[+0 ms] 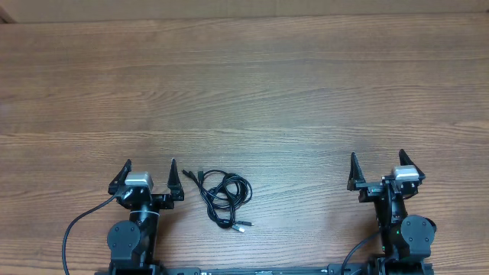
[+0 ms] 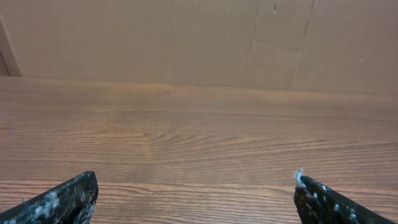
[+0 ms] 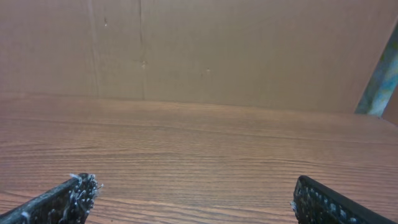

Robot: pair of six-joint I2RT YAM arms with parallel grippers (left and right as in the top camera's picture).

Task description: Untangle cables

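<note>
Seen from overhead, a wood-grain worktop (image 1: 244, 92) filled the picture, with two robot arms at its near edge. The cables (image 1: 223, 197), a small bundle of thin black cords looped over one another, lay flat on the worktop just beside the left claw (image 1: 150, 163), on its inner side, and well apart from the right claw (image 1: 377, 154). A plug end (image 1: 243, 227) with a silvery tip poked out at the lower right of the bundle. Neither claw touched the cords. Both claws stood spread wide, gripping nothing. A thicker black wire (image 1: 76, 225) curved out from the left claw. In the left wrist view, two dark fingers (image 2: 62, 200), flecked with white, sat at the bottom corners with bare wood between them and a brown cardboard wall (image 2: 186, 37) behind. The right wrist view showed much the same: flecked fingers (image 3: 62, 202) set far apart, bare wood between, cardboard beyond
</note>
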